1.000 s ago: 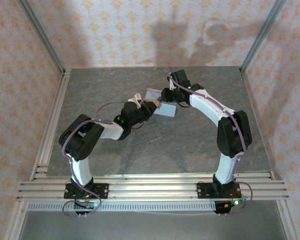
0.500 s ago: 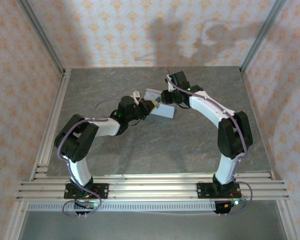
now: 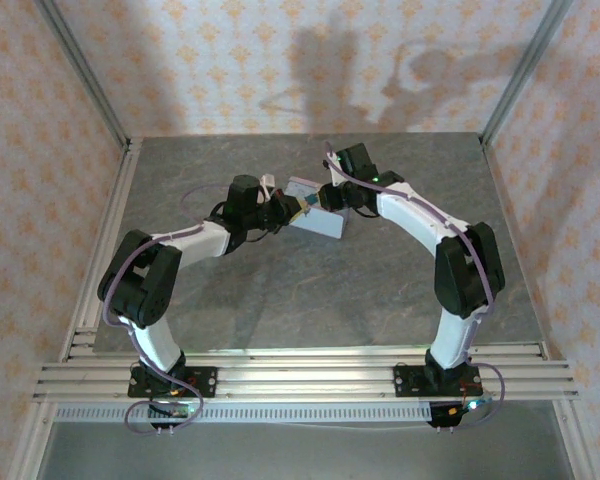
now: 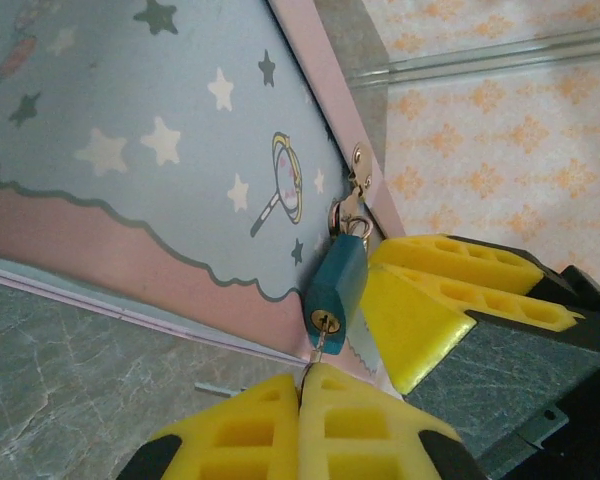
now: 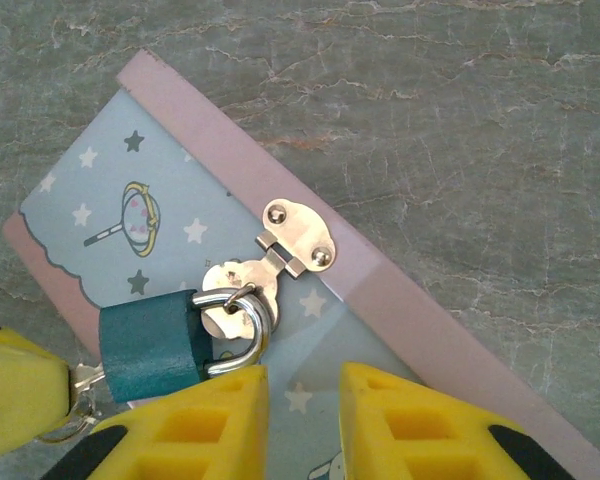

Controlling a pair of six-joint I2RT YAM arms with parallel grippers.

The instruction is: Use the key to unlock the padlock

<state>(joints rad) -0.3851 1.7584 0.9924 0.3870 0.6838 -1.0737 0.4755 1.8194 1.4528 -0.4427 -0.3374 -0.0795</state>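
Note:
The padlock (image 4: 338, 285) has a teal-blue body and hangs by its silver shackle (image 5: 248, 330) from the hasp (image 5: 295, 238) of a pale-blue tin (image 4: 150, 150). My left gripper (image 4: 305, 372) is shut on the thin key (image 4: 320, 345), whose tip sits in the keyhole on the padlock's end. My right gripper (image 5: 305, 390) is open over the tin lid (image 5: 100, 205), and its left finger (image 5: 195, 425) lies against the padlock (image 5: 155, 345) and shackle. In the top view both grippers meet at the tin (image 3: 318, 218) at mid-table.
The tin lies on a grey stone-look table (image 5: 460, 120). Patterned walls (image 3: 40, 150) and metal posts close in the left, right and far sides. Aluminium rails (image 3: 300, 375) run along the near edge by the arm bases.
My left arm has shifted a little back and left, but its gripper has barely moved and is still at the tin. The right arm has barely moved.

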